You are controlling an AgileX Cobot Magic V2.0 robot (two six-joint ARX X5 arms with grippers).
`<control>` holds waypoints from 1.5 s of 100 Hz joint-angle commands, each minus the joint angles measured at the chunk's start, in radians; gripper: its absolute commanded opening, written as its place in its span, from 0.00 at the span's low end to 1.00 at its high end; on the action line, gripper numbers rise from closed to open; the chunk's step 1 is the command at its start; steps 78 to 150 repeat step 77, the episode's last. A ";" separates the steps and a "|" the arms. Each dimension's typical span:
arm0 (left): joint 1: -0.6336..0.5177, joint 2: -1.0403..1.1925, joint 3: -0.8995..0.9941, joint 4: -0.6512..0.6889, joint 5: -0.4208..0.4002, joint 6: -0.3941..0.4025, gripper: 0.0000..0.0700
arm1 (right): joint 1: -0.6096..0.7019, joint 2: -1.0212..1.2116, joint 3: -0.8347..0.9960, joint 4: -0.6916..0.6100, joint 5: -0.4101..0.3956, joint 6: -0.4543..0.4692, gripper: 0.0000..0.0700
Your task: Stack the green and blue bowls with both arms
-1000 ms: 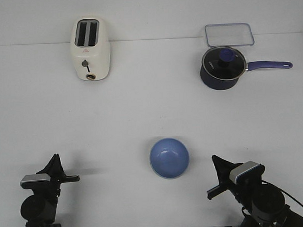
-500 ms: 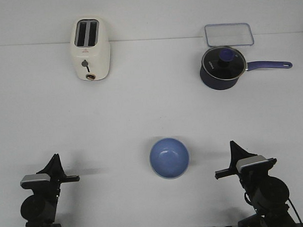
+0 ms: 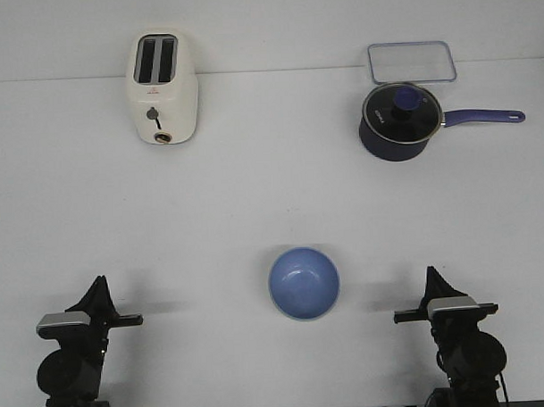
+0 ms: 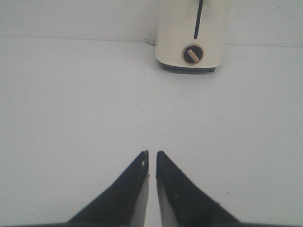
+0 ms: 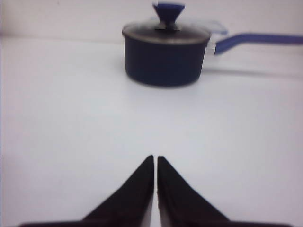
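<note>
**Blue bowl sits between two arms**

A plain white table [image 3: 254, 195] fills the room's working area, running back to a pale wall. Near the front edge, roughly midway between the two arms, sits the blue bowl [image 3: 303, 283], upright and open to the ceiling. Only blue shows from here; I cannot tell whether a green bowl sits under it.

The left arm [image 3: 72, 353] is parked at the near left corner, well apart from the bowl. Its left gripper [image 4: 151, 158] points toward the back of the table, its two black fingertips [image 4: 141, 165] drawn almost together with just a thin slit between them and nothing held. The right arm [image 3: 460, 340] stands at the near right corner, on the other side of the bowl and not touching it. The right gripper [image 5: 155, 161] is closed the same way, fingers all but meeting on nothing.

At the back left stands a cream toaster [image 3: 162, 87], straight ahead of the left gripper. At the back right is a dark blue saucepan [image 3: 396, 123] with a glass lid, its handle pointing right. Just behind it lies a clear rectangular container [image 3: 412, 62] against the wall.
</note>
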 commanded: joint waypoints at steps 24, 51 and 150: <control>0.002 -0.002 -0.020 0.015 0.001 0.015 0.02 | -0.002 -0.001 -0.002 0.037 -0.002 0.030 0.01; 0.002 -0.002 -0.020 0.015 0.001 0.015 0.02 | -0.002 -0.001 -0.002 0.055 -0.002 0.030 0.01; 0.002 -0.002 -0.020 0.015 0.001 0.015 0.02 | -0.002 -0.001 -0.002 0.055 -0.002 0.030 0.01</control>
